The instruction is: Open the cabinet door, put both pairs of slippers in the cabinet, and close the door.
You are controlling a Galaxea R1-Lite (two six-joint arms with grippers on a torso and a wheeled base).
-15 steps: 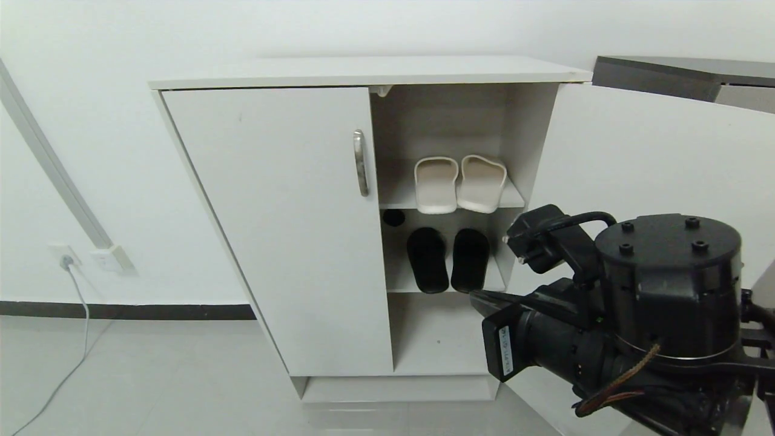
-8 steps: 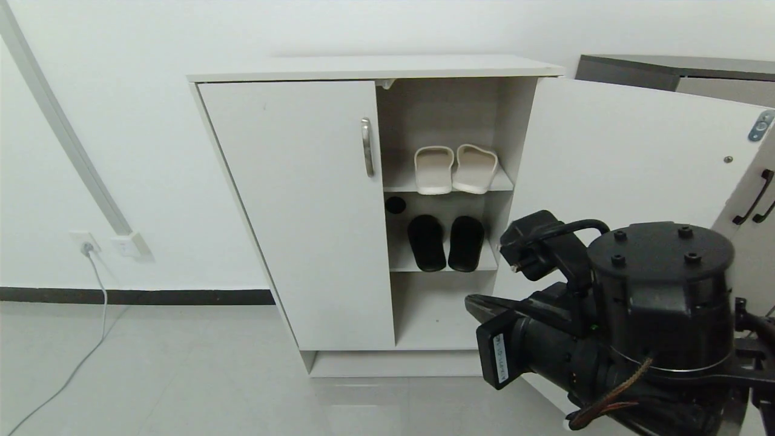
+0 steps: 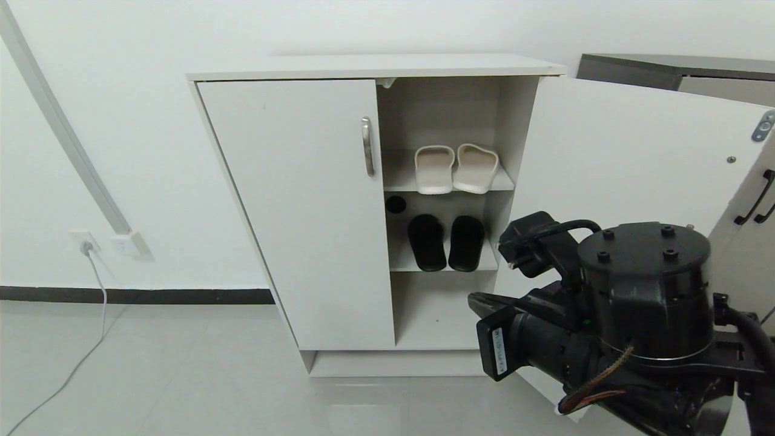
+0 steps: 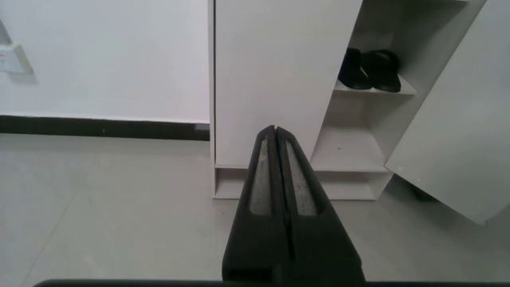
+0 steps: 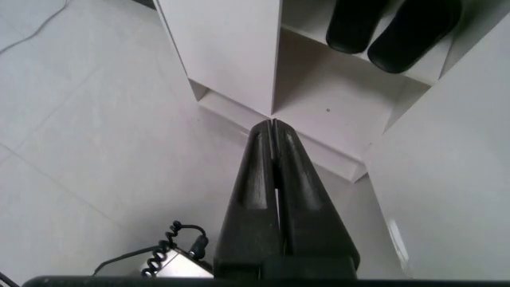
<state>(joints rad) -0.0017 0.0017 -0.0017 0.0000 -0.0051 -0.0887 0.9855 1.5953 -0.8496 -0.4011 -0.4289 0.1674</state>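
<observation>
The white cabinet stands against the wall, its left door shut and its right door swung wide open. A white pair of slippers lies on the upper shelf. A black pair of slippers lies on the middle shelf, and the bottom compartment holds nothing. My right gripper is shut with nothing in it, low in front of the open side, below the black slippers. My left gripper is also shut and holds nothing, hanging over the floor before the shut door.
Another piece of furniture with dark handles stands behind the open door at the right. A wall socket with a cable is at the left, beside a slanted grey conduit. Bare tiled floor spreads in front.
The head camera has pulled back and shifted, so the cabinet looks smaller and farther right. Doors and slippers lie as before. My right arm has edged slightly left.
</observation>
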